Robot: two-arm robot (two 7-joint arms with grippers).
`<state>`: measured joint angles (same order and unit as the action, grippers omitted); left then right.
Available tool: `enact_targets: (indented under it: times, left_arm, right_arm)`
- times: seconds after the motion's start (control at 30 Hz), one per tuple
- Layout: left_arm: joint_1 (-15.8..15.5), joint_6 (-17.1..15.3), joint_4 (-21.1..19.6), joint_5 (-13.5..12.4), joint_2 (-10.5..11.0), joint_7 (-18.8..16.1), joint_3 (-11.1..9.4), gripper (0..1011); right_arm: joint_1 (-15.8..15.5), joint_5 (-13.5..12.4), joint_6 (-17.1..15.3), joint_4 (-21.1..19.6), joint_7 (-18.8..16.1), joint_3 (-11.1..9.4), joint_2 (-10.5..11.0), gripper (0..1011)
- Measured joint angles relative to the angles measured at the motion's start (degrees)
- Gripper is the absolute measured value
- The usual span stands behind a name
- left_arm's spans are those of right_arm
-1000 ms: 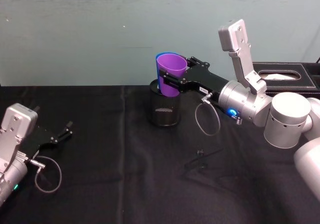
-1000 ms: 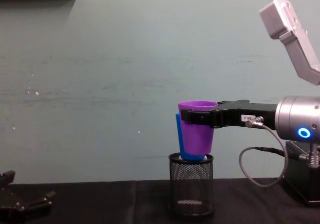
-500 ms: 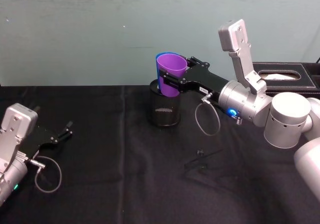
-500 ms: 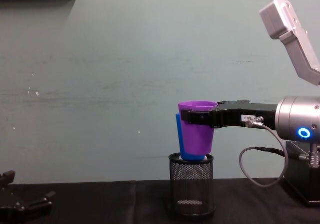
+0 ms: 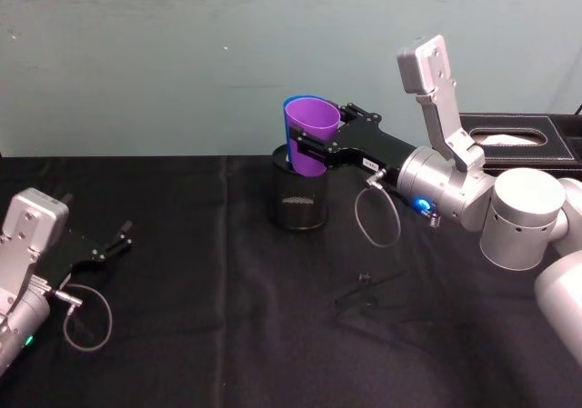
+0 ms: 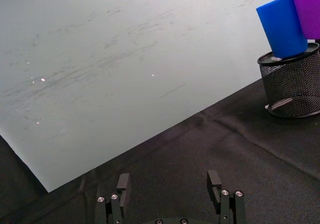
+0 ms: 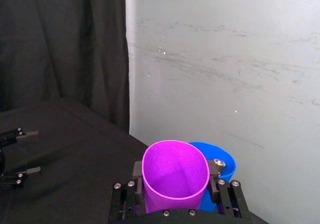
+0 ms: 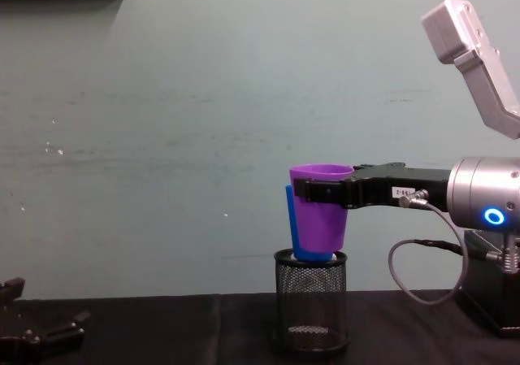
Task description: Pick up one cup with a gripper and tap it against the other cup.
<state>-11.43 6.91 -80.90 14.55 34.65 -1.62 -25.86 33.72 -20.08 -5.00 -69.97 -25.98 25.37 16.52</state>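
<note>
My right gripper [image 5: 320, 128] is shut on the purple cup [image 5: 309, 135], holding it upright in the air above the black mesh holder [image 5: 300, 199]. The blue cup [image 6: 282, 27] stands on top of that holder, leaning a little, on the purple cup's far side. From the side, the purple cup [image 8: 321, 219] covers most of the blue cup [image 8: 289, 219], and their walls appear to touch. The right wrist view shows the purple cup [image 7: 175, 176] between my fingers, the blue cup's [image 7: 222, 161] rim just behind. My left gripper [image 5: 116, 243] is held open above the table at the far left.
A black cloth covers the table [image 5: 209, 335], which ends at a pale green wall. A black tissue box [image 5: 518, 140] sits at the back right behind my right arm. A small black clip [image 5: 364, 294] lies on the cloth in front of the holder.
</note>
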Motion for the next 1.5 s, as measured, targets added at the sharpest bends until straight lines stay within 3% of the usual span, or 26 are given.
enact_targets:
  times: [1.5]
  left_arm:
    - [0.00, 0.00, 0.00, 0.00, 0.00, 0.00, 0.00, 1000]
  right_arm:
    - [0.00, 0.00, 0.00, 0.00, 0.00, 0.00, 0.00, 734]
